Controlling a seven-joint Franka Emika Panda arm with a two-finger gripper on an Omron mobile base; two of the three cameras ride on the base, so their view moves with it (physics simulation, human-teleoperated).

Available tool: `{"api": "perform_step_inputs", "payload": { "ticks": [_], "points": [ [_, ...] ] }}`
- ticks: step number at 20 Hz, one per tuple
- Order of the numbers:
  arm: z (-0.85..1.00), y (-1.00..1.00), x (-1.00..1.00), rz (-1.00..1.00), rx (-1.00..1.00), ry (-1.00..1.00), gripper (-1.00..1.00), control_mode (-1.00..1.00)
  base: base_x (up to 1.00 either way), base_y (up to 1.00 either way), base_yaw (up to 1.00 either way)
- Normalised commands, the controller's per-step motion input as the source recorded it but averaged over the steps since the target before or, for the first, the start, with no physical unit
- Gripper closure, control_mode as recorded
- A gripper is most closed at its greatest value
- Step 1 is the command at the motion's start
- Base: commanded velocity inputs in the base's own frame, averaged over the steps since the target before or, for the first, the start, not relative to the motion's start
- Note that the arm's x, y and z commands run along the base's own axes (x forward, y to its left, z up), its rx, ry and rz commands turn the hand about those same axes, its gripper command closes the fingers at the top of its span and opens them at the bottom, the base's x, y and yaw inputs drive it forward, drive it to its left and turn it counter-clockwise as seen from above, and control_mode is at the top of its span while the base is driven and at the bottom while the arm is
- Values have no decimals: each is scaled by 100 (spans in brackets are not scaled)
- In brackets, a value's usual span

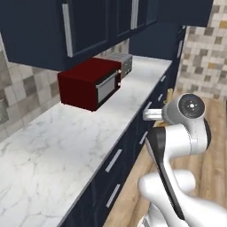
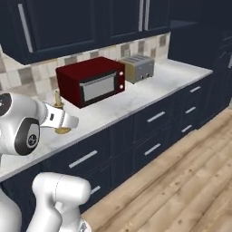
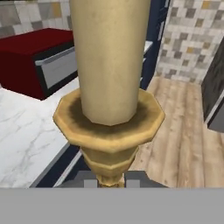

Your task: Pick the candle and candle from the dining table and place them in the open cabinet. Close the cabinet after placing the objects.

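A tan taper candle (image 3: 109,61) on a brass holder (image 3: 109,131) stands upright between my fingertips, and my gripper (image 3: 109,181) is shut on the holder's stem. From the right base the candle (image 2: 57,99) and gripper (image 2: 63,119) hang in front of the marble counter's edge. From the left base the candle's tip (image 1: 170,93) pokes up above the gripper (image 1: 165,111). Navy wall cabinets (image 1: 88,26) with vertical silver handles hang over the counter, and the doors in view look shut. The other candle and the dining table are out of view.
A red microwave (image 2: 93,80) and a silver toaster (image 2: 138,67) stand at the back of the white marble counter (image 1: 66,142). Navy drawers (image 2: 154,120) with bar handles run below it. Wooden floor (image 2: 181,181) lies open to the right.
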Motion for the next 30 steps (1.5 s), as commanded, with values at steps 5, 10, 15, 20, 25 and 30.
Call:
{"api": "perform_step_inputs", "payload": {
  "ticks": [5,10,15,20,25,30],
  "points": [
    [0,0,0,0,0,0,100,100,100,-39,0],
    [0,0,0,0,0,0,100,100,94,-54,3],
    [0,0,0,0,0,0,100,100,93,-46,10],
    [0,0,0,0,0,0,100,100,96,-13,19],
    [0,0,0,0,0,0,100,100,94,-20,25],
    [0,0,0,0,0,0,100,100,85,-11,33]
  ]
}}
